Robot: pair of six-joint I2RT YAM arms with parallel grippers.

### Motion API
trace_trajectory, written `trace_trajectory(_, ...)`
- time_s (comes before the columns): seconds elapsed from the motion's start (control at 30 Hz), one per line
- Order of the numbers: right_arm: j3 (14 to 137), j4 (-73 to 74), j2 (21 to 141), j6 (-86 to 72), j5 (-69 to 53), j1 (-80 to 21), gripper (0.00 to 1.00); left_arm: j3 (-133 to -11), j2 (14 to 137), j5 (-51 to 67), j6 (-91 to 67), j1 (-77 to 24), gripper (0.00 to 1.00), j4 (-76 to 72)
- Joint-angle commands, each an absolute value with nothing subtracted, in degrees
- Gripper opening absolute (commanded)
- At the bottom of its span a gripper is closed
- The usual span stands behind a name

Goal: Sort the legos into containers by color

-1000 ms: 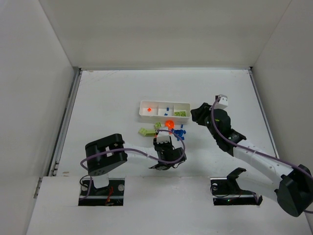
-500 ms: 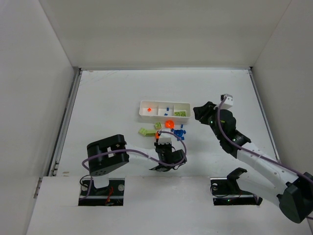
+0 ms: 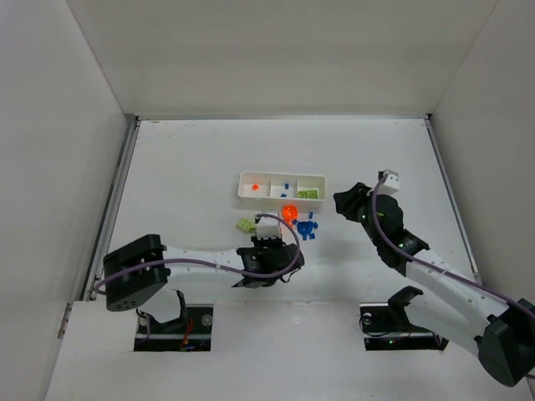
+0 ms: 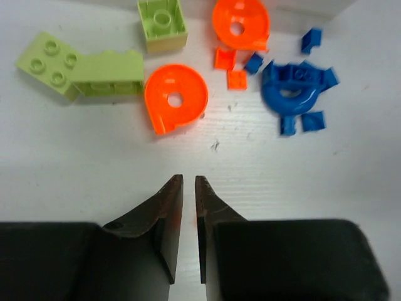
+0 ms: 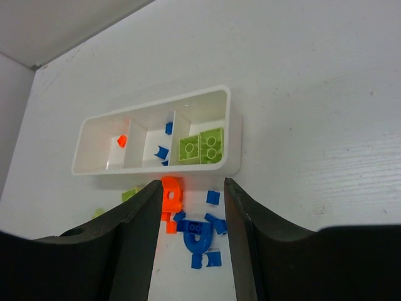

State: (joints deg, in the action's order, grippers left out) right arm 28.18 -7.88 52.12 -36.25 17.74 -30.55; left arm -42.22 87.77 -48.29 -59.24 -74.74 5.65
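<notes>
The white tray [image 3: 282, 178] lies mid-table. In the right wrist view [image 5: 233, 135] its left compartment holds an orange bit [image 5: 122, 141], the middle one blue bits [image 5: 161, 152], the right one green bricks [image 5: 203, 147]. Loose legos lie in front of it: two orange discs [image 4: 175, 97] [image 4: 240, 24], green bricks [image 4: 81, 72] [image 4: 163, 22] and a blue cluster [image 4: 294, 91]. My left gripper [image 4: 188, 180] is nearly shut, most likely on something small, low over the table just short of the nearer orange disc; it also shows in the top view [image 3: 267, 230]. My right gripper [image 5: 188, 188] is open and empty, above the blue cluster [image 5: 200, 235], right of the tray in the top view [image 3: 345, 200].
White walls enclose the table on the left, back and right. The pile of loose legos [image 3: 289, 217] lies between the tray and my left wrist. Purple cables loop along both arms.
My left arm has swung its elbow to the left and lifted the gripper slightly. My right gripper has drifted right and nearer.
</notes>
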Motion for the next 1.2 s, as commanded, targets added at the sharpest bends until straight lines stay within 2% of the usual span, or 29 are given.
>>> trace_trajectory(0.0,26.8,-9.1,51.0,-38.0,18.1,-32.2,0.5,-42.0,80.7,-47.9,-55.0,-71.6,0.12,6.9)
trace_trajectory(0.13,25.5,-9.2,51.8,-39.3,19.2,-35.1,0.49,-42.7,74.5,-46.3,-49.7,-63.8,0.13,5.6)
trace_trajectory(0.3,24.9,-9.0,56.1,-40.5,21.7,-39.0,0.49,-45.6,73.6,-40.1,-43.0,-54.2,0.13,1.6)
trace_trajectory(0.43,23.7,-8.0,57.1,-42.4,23.9,-44.0,0.48,-46.8,74.0,-35.9,-41.1,-51.8,0.16,1.2)
trace_trajectory(0.53,24.0,-6.0,59.4,-43.2,25.1,-47.7,0.41,-48.0,75.7,-33.9,-39.6,-50.3,0.21,1.8)
trace_trajectory(0.7,24.6,-2.2,61.1,-43.9,28.9,-50.5,0.35,-44.8,75.1,-34.4,-39.4,-58.6,0.25,1.2)
trace_trajectory(0.9,23.2,-1.8,56.5,-43.2,28.0,-48.0,0.4,-38.9,77.6,-35.0,-43.2,-75.2,0.38,-1.8)
trace_trajectory(1.03,21.5,-1.8,53.9,-43.0,26.5,-44.8,0.4,-40.0,84.0,-35.7,-42.0,-83.5,0.39,-5.0)
trace_trajectory(1.17,20.3,-1.9,51.8,-43.5,25.9,-43.8,0.41,-42.4,89.9,-36.8,-41.9,-85.4,0.41,-5.4)
